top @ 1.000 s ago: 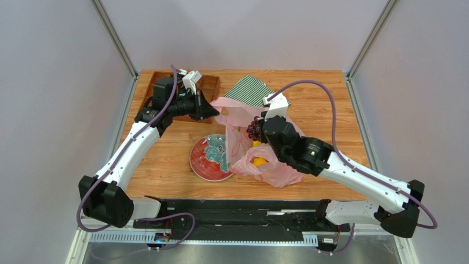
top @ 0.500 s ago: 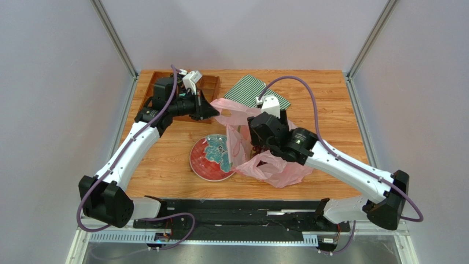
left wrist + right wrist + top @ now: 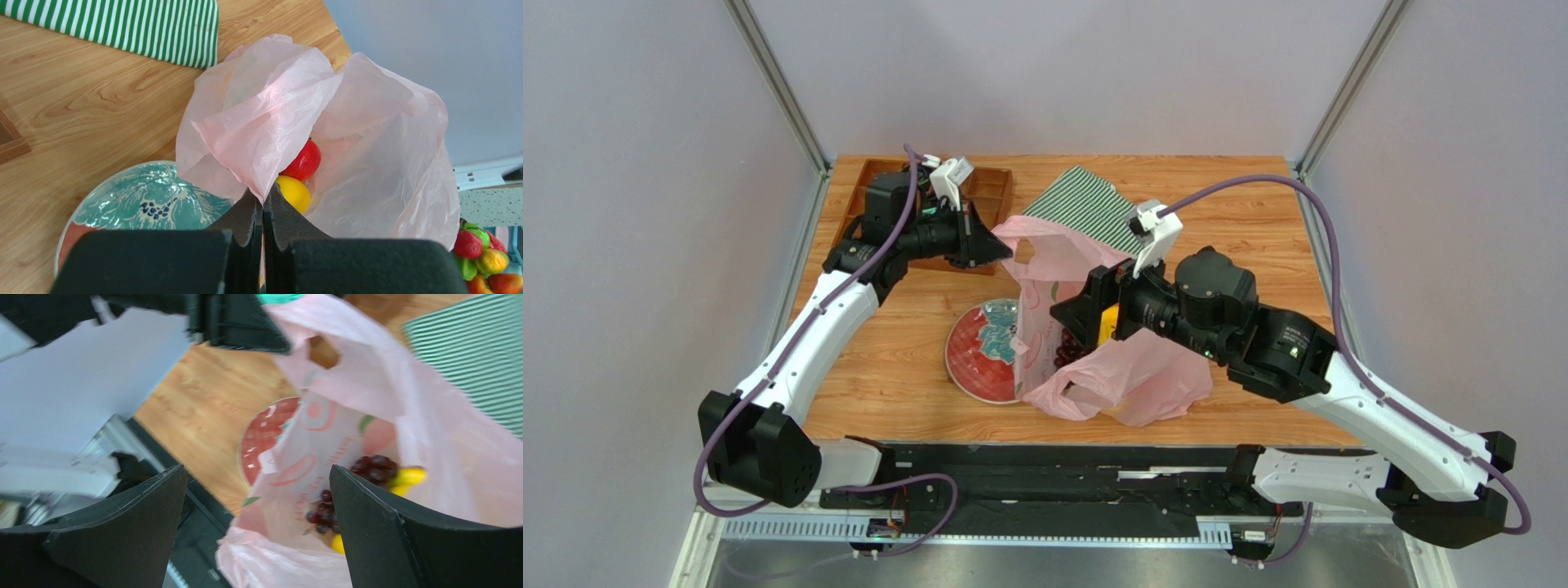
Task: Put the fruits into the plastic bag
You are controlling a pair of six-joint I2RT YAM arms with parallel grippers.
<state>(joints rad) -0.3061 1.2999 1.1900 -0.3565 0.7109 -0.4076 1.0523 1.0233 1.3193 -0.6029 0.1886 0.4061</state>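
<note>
The pink plastic bag (image 3: pixel 1136 380) stands on the table with its mouth held up. My left gripper (image 3: pixel 995 251) is shut on the bag's rim, and the left wrist view shows the film pinched between the tips of that gripper (image 3: pixel 265 196). Inside the bag lie a red apple (image 3: pixel 304 160), a yellow fruit (image 3: pixel 293 193), the dark grape bunch (image 3: pixel 374 468) and a banana (image 3: pixel 408 476). My right gripper (image 3: pixel 1075 321) hangs open just above the bag's mouth. In the right wrist view nothing lies between the fingers of this gripper (image 3: pixel 258 471).
The red plate with the teal pattern (image 3: pixel 977 361) lies left of the bag, partly under it. A green-and-white striped cloth (image 3: pixel 1087 202) lies behind the bag. A wooden tray (image 3: pixel 995 184) sits at the back left, behind my left gripper.
My right gripper held the grape bunch over the bag, dipped into it, let the grapes go, opened and pulled back up. The left gripper kept its hold.
</note>
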